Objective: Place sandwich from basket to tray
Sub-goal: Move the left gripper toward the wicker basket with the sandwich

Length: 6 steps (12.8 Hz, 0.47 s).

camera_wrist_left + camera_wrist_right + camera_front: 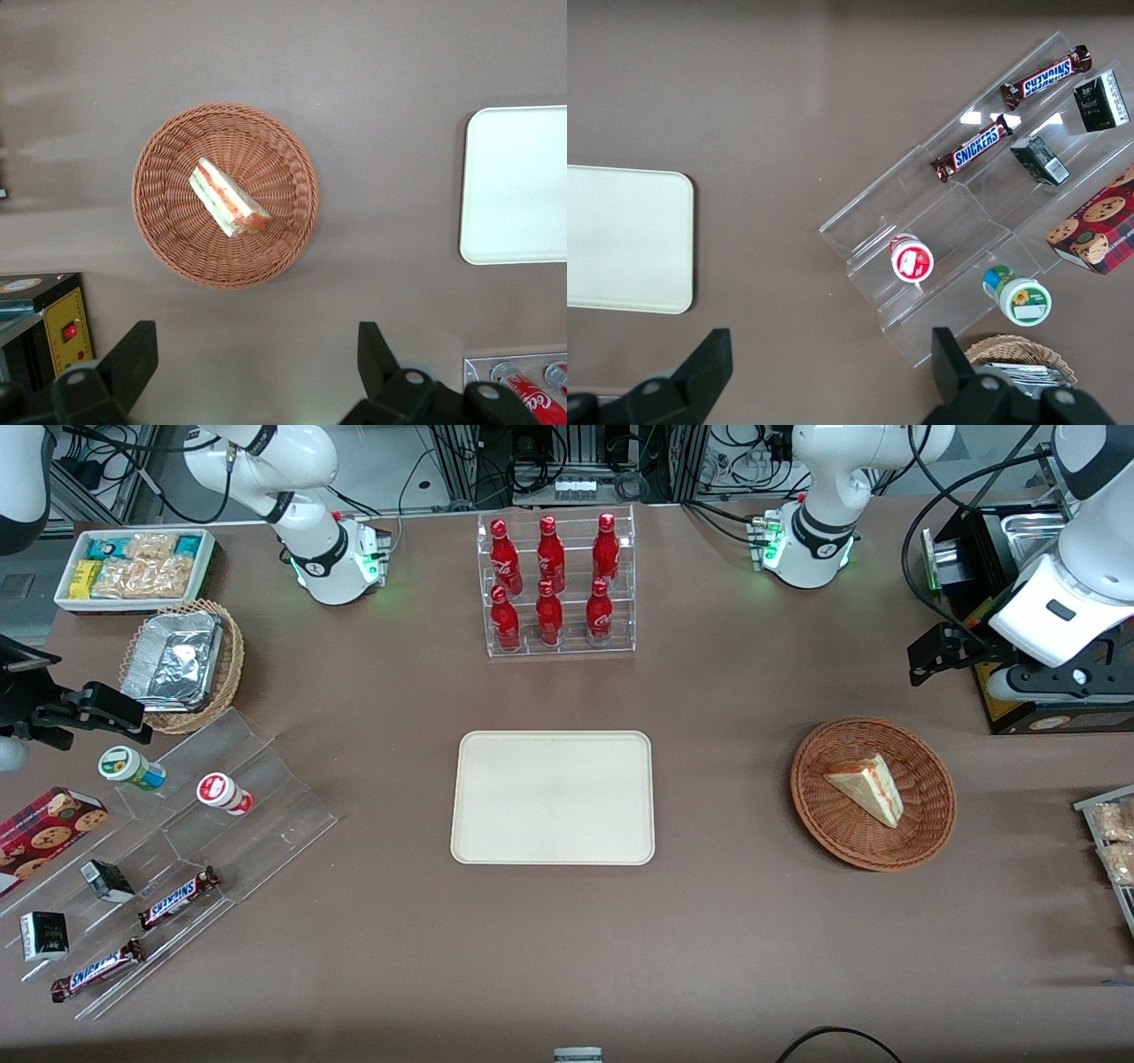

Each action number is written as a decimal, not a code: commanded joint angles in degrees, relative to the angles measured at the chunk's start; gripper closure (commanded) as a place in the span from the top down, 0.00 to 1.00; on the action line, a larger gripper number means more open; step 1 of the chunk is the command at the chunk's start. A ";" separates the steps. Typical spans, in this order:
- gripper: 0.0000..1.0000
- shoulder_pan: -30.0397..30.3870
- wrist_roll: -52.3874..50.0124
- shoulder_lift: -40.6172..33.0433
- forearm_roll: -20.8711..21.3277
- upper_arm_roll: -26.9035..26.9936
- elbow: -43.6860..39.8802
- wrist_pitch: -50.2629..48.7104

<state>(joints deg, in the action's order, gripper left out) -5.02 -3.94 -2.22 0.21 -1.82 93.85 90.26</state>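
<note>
Sandwich (229, 198) lies in basket (225, 196), at three o'clock from tray (554, 797). Gripper (255, 363) hangs high, fingers spread wide, empty. Risk: slick wrap slips, or fingers snag wicker.

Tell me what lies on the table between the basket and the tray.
Nothing: only bare brown tabletop separates the basket from the tray, clear in the front view. The gripper hangs above, jaws open.
</note>
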 commanded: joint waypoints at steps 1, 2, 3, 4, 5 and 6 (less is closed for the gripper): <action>1.00 -0.08 -0.81 0.28 -0.39 -0.20 -1.39 -0.35; 1.00 0.01 -0.72 0.28 -0.48 -0.20 -1.39 -0.35; 1.00 0.01 -0.72 0.28 -0.48 -0.20 -1.39 -0.35; 1.00 0.09 -0.63 0.28 -0.56 -0.20 -1.39 -0.43; 1.00 0.18 -0.63 0.28 -0.56 -0.20 -1.39 -0.44; 1.00 0.27 -0.63 0.28 -0.56 -0.20 -1.39 -0.35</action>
<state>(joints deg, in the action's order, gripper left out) -5.05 -3.94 -2.22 0.21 -1.84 93.79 90.26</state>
